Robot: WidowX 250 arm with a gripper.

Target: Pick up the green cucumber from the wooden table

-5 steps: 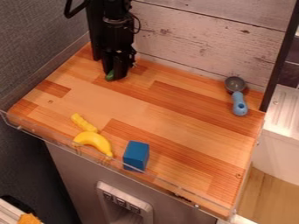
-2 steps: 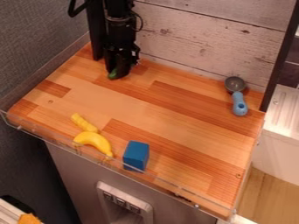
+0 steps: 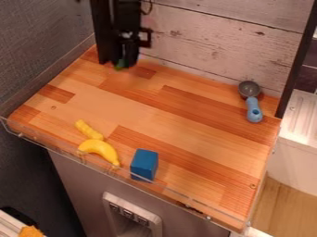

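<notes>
Camera view: my claw (image 3: 125, 64) hangs down at the upper left of the frame, over the rear part of the wooden desk (image 3: 186, 109), pinching a small green object (image 3: 119, 65) that is mostly hidden by my fingers. At the lower left, a yellow banana (image 3: 101, 149) lies just beside a knobbly yellow piece (image 3: 90, 129). Right of the banana stands a blue block (image 3: 144, 164). Near the wall at the right of the frame lies a scoop with a blue handle (image 3: 254, 111).
</notes>
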